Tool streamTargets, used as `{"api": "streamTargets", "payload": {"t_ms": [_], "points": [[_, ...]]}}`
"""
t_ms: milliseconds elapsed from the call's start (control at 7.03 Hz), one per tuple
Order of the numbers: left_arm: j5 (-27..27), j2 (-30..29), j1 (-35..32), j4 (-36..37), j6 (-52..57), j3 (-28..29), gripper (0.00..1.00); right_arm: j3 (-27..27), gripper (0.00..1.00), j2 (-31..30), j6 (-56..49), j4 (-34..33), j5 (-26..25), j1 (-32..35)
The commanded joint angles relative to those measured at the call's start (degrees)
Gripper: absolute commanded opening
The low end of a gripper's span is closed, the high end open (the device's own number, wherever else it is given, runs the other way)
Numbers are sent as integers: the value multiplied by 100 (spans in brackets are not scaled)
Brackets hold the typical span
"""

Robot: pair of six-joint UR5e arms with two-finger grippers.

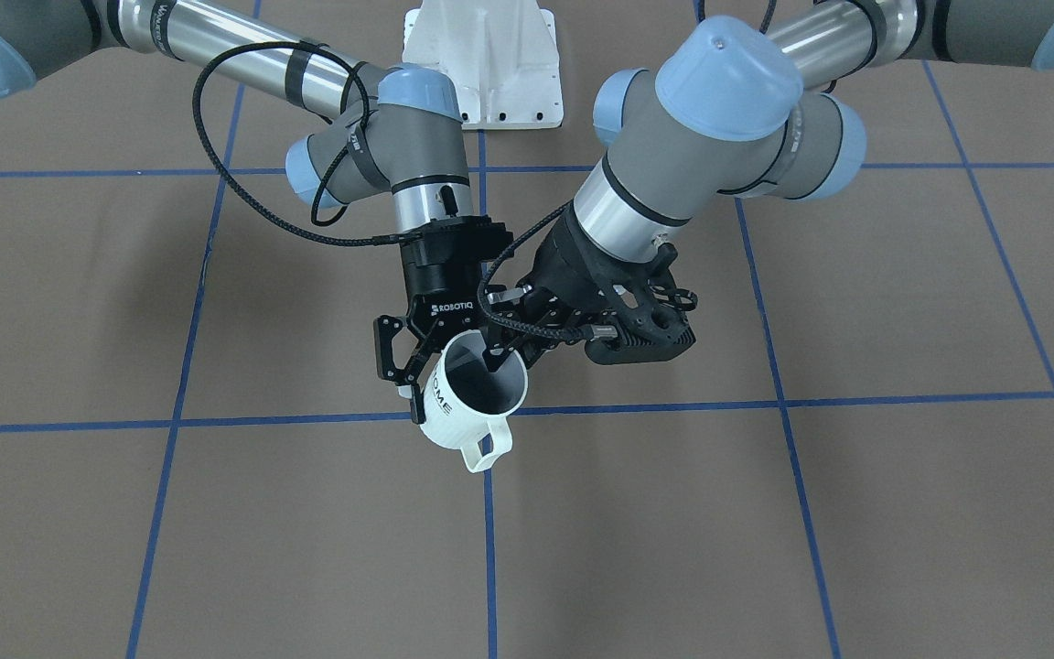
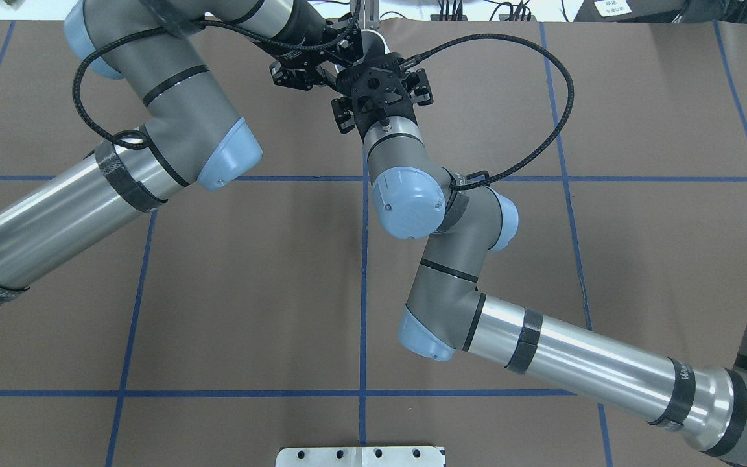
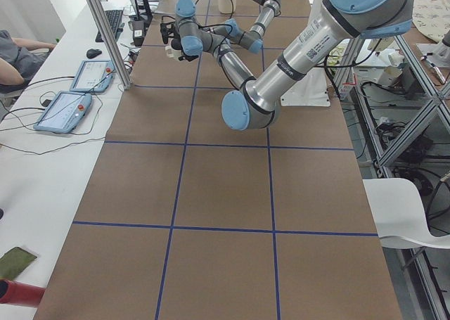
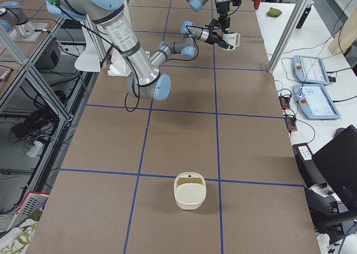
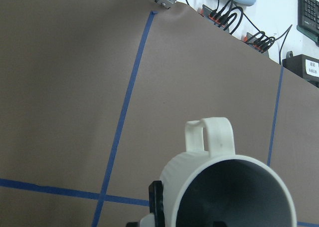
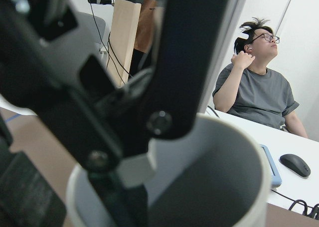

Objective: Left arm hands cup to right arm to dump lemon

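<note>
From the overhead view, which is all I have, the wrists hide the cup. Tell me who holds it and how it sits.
Observer: The left gripper is closing on the cup's wall, with one finger inside the rim. The cup is tilted, handle pointing away from the robot.
Operator: Report the right gripper.
Observer: The right gripper is at the cup, with one finger by the HOME lettering. I can't tell whether it is clamped.
Operator: Find me a place to dump.
Observer: A white bowl stands on the table toward the robot's right end, outside your frame.
</note>
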Motion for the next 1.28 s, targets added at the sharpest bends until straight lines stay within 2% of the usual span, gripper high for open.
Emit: {"api": "streamTargets", "payload": {"t_ms": [0,1138], "points": [[0,8,6,3,12,0,39,53,0,-59,-53,7,-17,-4],[9,-1,6,20,12,9,37,89,0,-147,-273,-11,-386,-162]]}}
